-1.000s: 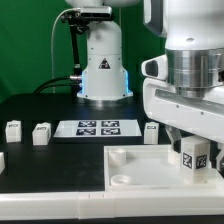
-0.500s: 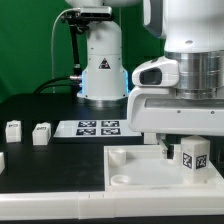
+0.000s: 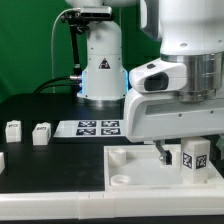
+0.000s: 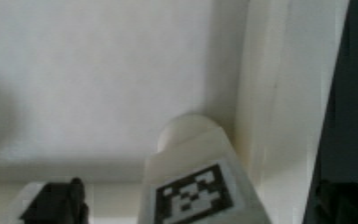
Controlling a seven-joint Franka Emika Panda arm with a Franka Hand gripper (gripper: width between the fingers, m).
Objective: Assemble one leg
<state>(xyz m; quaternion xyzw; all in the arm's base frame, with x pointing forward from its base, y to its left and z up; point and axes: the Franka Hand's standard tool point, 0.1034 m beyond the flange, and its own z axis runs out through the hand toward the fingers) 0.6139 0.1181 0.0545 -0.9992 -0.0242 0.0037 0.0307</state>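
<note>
- Gripper [image 3: 178,150]: you see it low over the white panel [image 3: 140,172], at the exterior view's right. Its large white housing fills that side of the picture. One dark fingertip [image 3: 166,154] shows below the housing; you cannot tell whether the jaws stand apart or together.
- Leg [image 3: 195,158]: a white block with a black-and-white tag facing you, upright on the panel just beside the dark fingertip, on its exterior-view right. Contact between them cannot be made out. In the wrist view the leg [image 4: 197,170] stands against the panel's raised wall [image 4: 274,90], tag face showing.
- Two more legs [image 3: 14,130] and [image 3: 41,133]: you find them on the black table [image 3: 40,160] at the exterior view's left, side by side, well apart from the gripper.
- Marker board [image 3: 90,127]: flat on the table between those legs and the gripper, in front of the arm's base [image 3: 103,70].
</note>
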